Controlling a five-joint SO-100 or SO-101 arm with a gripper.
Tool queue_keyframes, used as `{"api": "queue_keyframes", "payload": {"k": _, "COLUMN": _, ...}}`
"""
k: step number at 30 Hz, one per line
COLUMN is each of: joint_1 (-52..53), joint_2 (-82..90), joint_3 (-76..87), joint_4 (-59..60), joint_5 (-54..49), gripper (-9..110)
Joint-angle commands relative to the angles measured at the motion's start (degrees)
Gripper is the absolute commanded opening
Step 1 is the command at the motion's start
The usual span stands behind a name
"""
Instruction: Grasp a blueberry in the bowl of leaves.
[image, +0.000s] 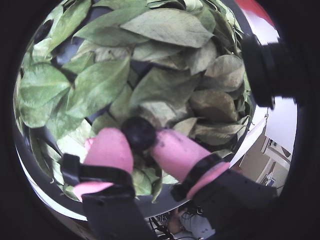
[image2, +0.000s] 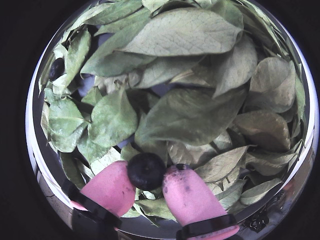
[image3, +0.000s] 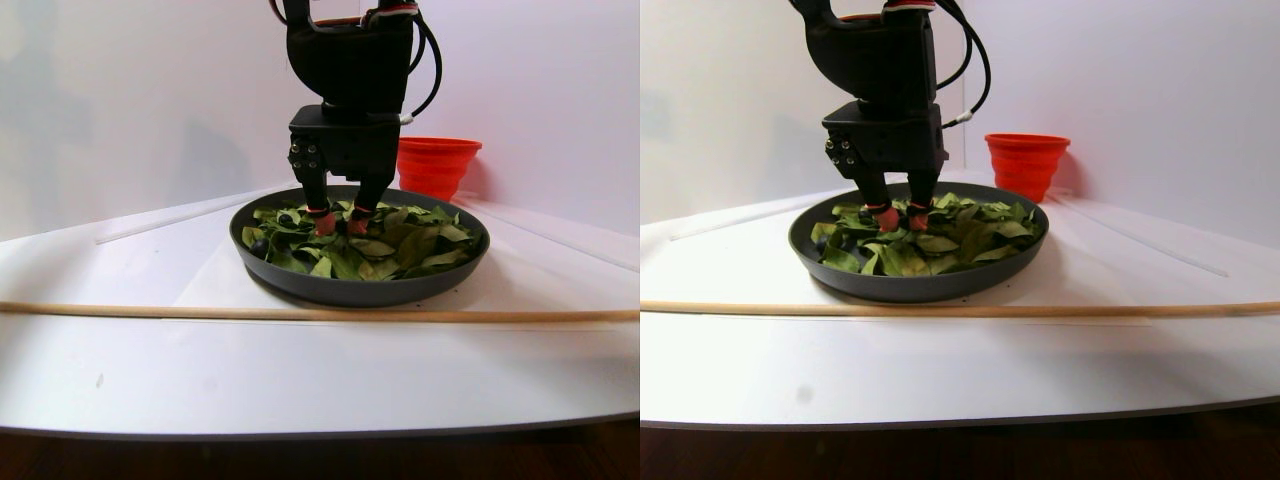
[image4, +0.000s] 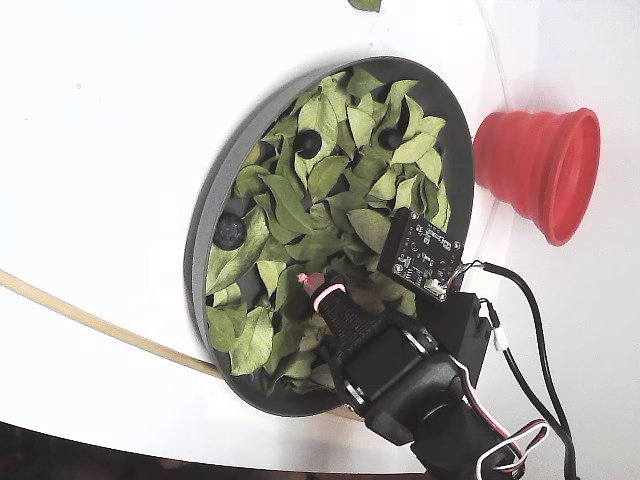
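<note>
My gripper (image2: 146, 172) stands low over the leaves (image2: 190, 115) in the wide dark-grey bowl (image4: 200, 250). Its two pink fingertips (image2: 112, 187) press on either side of a small round blue-black blueberry (image2: 146, 170). Both wrist views show the berry (image: 138, 133) pinched between the pads, at the level of the leaves (image: 95, 85). In the stereo pair view the gripper (image3: 338, 222) reaches down into the middle of the bowl (image3: 360, 290). In the fixed view the arm hides the berry and only a pink fingertip (image4: 310, 284) shows.
Several more dark berries (image4: 231, 232) (image4: 307, 143) lie among the leaves, one near the bowl's rim. A red ribbed cup (image4: 540, 170) stands beside the bowl. A thin wooden stick (image3: 300, 313) lies across the white table in front of the bowl.
</note>
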Motion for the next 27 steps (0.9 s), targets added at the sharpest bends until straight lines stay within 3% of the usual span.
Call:
{"api": "queue_keyframes", "payload": {"k": 1, "joint_1": 1.3, "joint_2": 5.7, "joint_3": 0.1, "joint_4": 0.1, "joint_5": -0.7, "gripper": 9}}
{"api": "queue_keyframes", "payload": {"k": 27, "joint_1": 4.3, "joint_2": 11.3, "joint_3": -0.5, "joint_4": 0.9, "joint_5": -2.8, "gripper": 9}}
